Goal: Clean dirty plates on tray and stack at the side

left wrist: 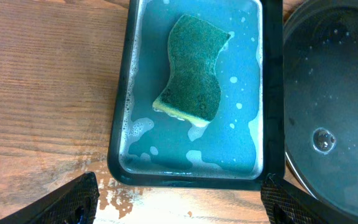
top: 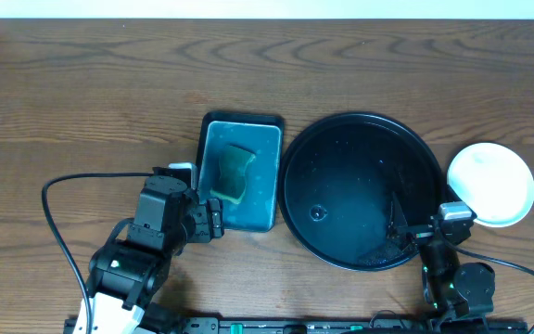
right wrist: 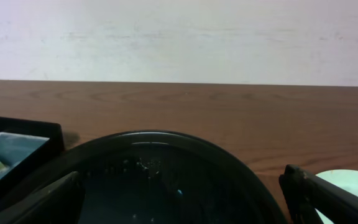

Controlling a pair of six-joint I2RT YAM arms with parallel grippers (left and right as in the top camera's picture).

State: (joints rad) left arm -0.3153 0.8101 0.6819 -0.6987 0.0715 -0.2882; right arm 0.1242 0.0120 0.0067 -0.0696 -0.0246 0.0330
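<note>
Water is beading on the black tray (top: 360,167); a pale plate (top: 491,184) is lying just off its right rim, face clean. Both grippers are gaping wide, holding nothing: the left gripper (top: 208,219) by the near end of the teal tray (left wrist: 241,93), where a green sponge (left wrist: 194,68) is soaking, the right gripper (top: 404,234) at the black tray's near rim.

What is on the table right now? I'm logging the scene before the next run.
plate: at least one, pale white, unmarked, right of the black tray
black tray: one, glossy, round, centre-right, wet, holds no plates
teal tray: one, rectangular, left of the black tray, holds soapy water
sponge: one, green over yellow, in the teal tray
table: one, brown wood
left gripper: black, open, over the teal tray's near edge
right gripper: black, open, at the black tray's near rim
</note>
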